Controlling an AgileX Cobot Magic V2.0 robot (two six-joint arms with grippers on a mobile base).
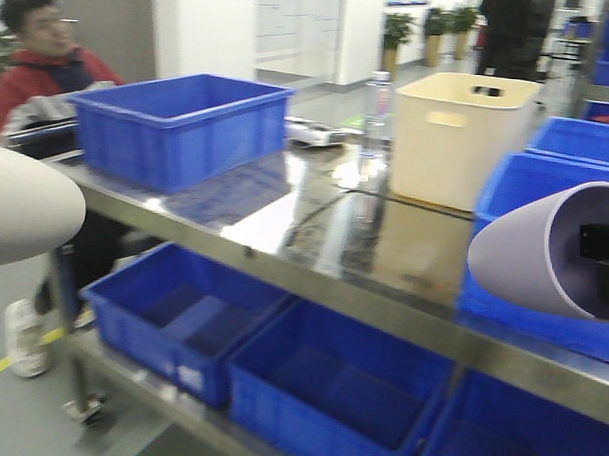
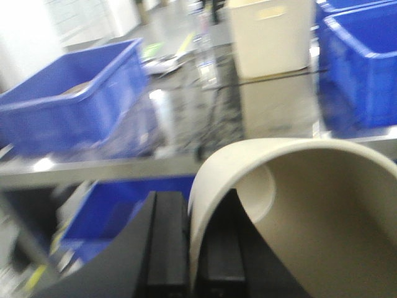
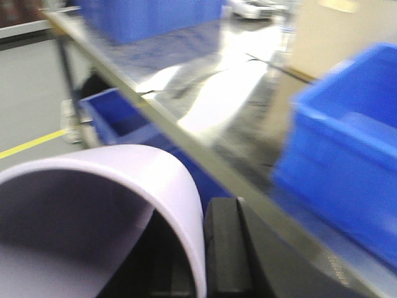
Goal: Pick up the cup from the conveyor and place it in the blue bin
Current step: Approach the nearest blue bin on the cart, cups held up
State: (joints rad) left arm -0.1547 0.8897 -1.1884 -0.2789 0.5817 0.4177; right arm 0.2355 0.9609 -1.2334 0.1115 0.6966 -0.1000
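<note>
My left gripper is shut on the rim of a cream cup, one finger inside the wall and one outside. The same cup shows at the left edge of the front view. My right gripper is shut on the rim of a lavender cup, seen again as the lavender cup at the right of the front view. The blue bin stands on the steel table, ahead and to the left; both cups hang in front of the table's near edge. The conveyor is out of view.
A cream tub and a clear bottle stand at the back of the table. More blue totes sit on its right end. Smaller blue bins fill the lower shelf. A person in red sits behind the left corner.
</note>
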